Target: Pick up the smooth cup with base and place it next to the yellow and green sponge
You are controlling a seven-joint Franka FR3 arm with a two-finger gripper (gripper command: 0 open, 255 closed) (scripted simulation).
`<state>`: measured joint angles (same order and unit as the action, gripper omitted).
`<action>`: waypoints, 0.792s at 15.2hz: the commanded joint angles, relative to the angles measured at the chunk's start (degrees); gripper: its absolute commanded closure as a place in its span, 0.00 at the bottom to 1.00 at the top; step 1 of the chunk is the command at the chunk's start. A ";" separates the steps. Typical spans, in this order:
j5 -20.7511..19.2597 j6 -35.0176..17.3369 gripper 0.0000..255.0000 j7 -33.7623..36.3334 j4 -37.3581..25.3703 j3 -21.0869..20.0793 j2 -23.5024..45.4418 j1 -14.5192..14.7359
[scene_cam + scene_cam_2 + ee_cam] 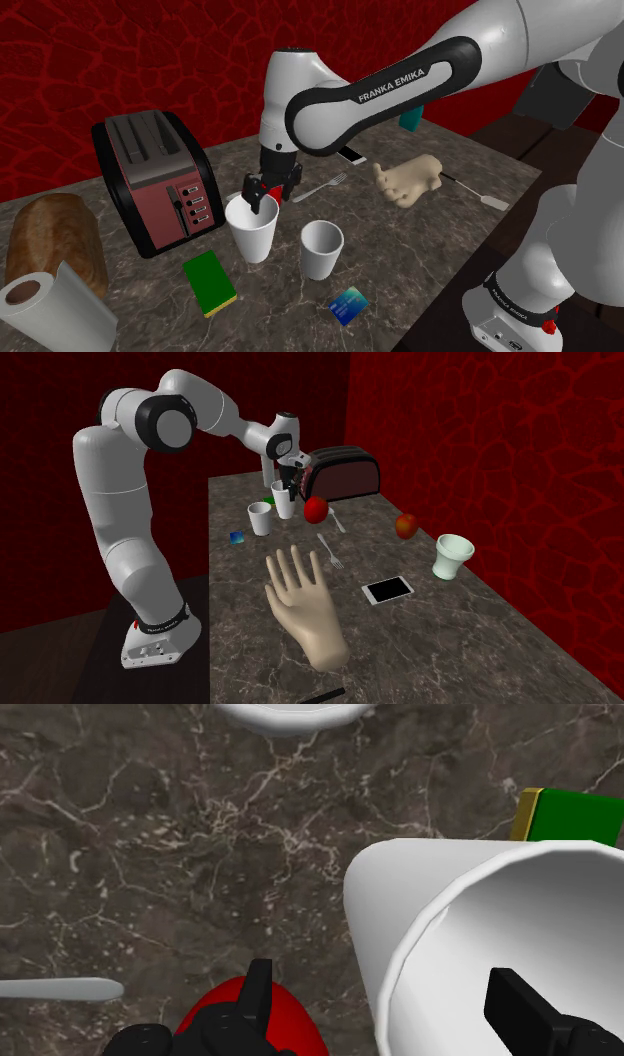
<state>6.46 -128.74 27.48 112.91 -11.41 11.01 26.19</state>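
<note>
Likely light, stiff, slippery: pinch the tall white smooth cup (pixel 252 238) at rim wall, straddled by open jaws of the black gripper (pixel 262 198).

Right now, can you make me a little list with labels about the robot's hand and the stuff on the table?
table: dark marbled top
tall white cup: upright, standing on the table
gripper: open, straddling that cup's wall, one side inside, one outside
second white cup: upright, close by, not touching
sponge: green with a yellow edge, flat, apart from both cups
red apple: beside the tall cup, near the gripper
also there: toaster, fork
</note>
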 commanded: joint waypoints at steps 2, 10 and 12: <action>0.13 1.69 0.00 -0.10 -0.65 0.05 -1.03 -0.18; 0.43 6.47 0.00 -0.32 -2.89 0.23 -3.56 -0.63; 0.43 6.47 0.00 -0.32 -2.89 0.23 -3.56 -0.63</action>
<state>6.89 -122.29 27.17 110.02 -11.18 7.46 25.57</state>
